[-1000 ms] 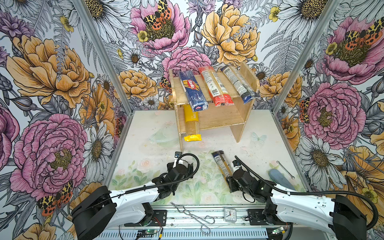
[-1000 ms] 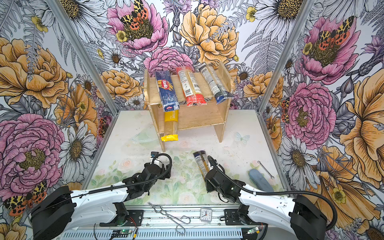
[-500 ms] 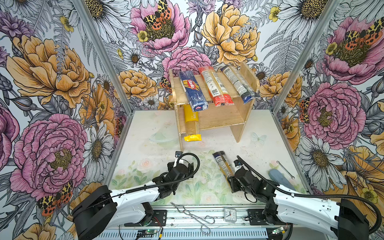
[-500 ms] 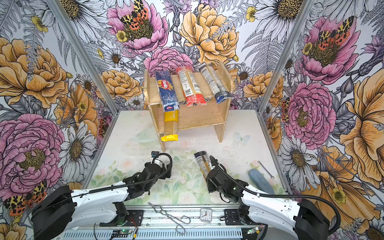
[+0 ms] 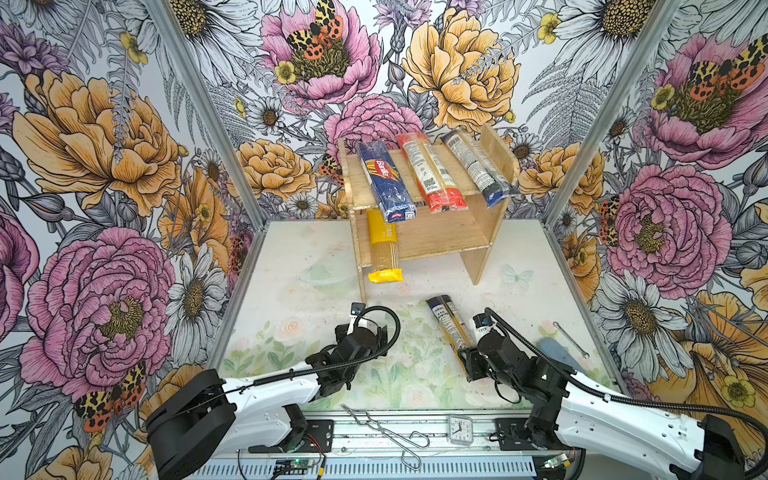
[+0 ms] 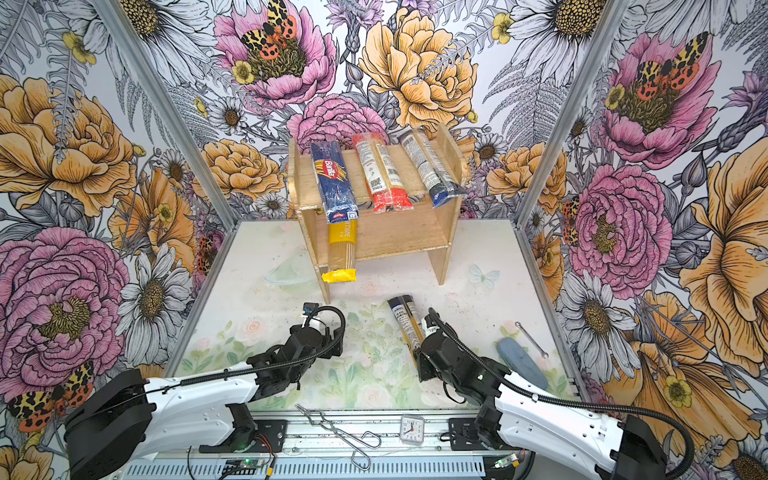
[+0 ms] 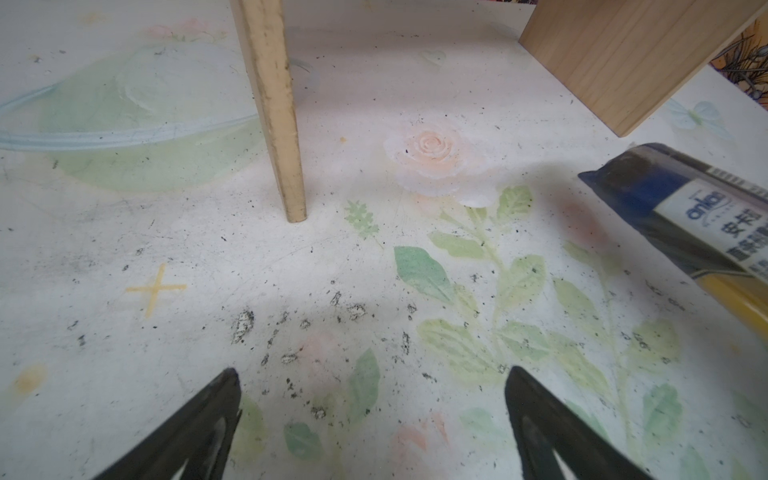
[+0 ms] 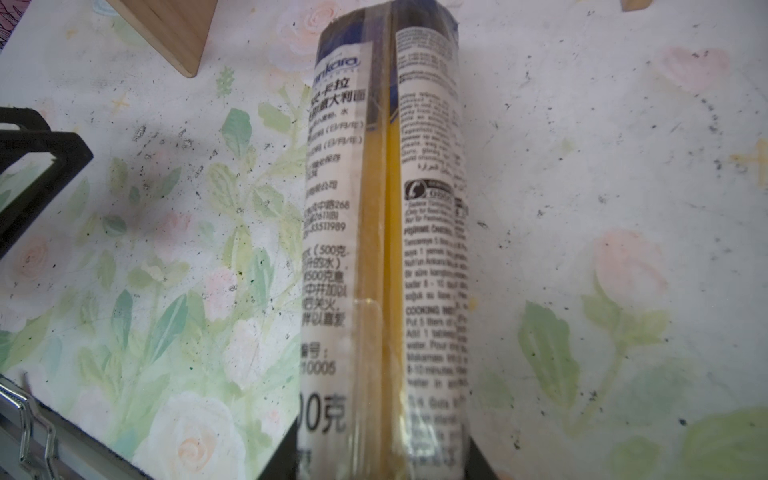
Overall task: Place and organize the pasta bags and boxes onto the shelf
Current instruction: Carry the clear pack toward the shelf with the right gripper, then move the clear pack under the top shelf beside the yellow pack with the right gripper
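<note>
Fingers of our right gripper (image 8: 382, 465) were clamped on the near end of a clear spaghetti pack with dark ends (image 5: 451, 324), which pointed over the floral mat (image 5: 291, 299) toward the pale wooden shelf (image 5: 440, 239), while our left gripper (image 7: 372, 370) hovered near it with its fingers (image 7: 199, 424) spread wide. Farther back we saw that shelf holding a yellow pack (image 5: 384, 249) on its lower board, and on its upper board a blue Barilla pack (image 5: 386, 183), a red-ended pack (image 5: 430, 174) and another dark-ended pack (image 5: 478, 168) side by side.
</note>
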You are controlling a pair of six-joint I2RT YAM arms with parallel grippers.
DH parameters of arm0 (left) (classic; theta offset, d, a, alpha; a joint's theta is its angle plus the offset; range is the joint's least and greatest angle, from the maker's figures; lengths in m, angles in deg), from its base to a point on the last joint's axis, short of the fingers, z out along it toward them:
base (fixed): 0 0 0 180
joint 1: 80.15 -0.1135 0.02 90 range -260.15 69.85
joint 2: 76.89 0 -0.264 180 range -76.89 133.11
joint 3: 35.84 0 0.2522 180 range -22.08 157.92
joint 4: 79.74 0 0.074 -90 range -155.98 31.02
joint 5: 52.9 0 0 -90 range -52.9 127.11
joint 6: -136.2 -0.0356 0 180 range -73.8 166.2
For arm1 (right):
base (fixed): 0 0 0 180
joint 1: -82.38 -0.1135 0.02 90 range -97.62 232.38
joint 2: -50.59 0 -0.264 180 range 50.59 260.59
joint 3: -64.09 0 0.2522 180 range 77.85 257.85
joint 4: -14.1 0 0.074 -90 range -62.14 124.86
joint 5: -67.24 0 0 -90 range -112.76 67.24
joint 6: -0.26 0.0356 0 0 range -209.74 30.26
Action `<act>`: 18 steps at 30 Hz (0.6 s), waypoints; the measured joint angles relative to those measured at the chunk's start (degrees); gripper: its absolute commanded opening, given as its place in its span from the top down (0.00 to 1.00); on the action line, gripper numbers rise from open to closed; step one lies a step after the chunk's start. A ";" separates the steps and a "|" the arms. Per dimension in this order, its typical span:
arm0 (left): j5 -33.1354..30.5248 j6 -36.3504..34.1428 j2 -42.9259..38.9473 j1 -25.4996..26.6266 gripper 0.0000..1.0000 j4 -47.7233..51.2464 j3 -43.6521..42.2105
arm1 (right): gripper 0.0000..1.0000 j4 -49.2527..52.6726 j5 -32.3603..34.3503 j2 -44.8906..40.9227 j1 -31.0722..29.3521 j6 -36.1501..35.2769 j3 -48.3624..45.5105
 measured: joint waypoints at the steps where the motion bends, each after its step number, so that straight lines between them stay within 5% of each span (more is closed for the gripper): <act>1: 0.00 0.00 0.09 0.00 0.01 -0.02 0.00 | 1.00 0.70 -0.02 -0.24 0.00 0.00 0.37; 18: 0.02 0.00 0.09 0.00 0.01 -0.02 0.00 | 1.00 9.42 -0.22 -5.84 0.09 -1.90 10.43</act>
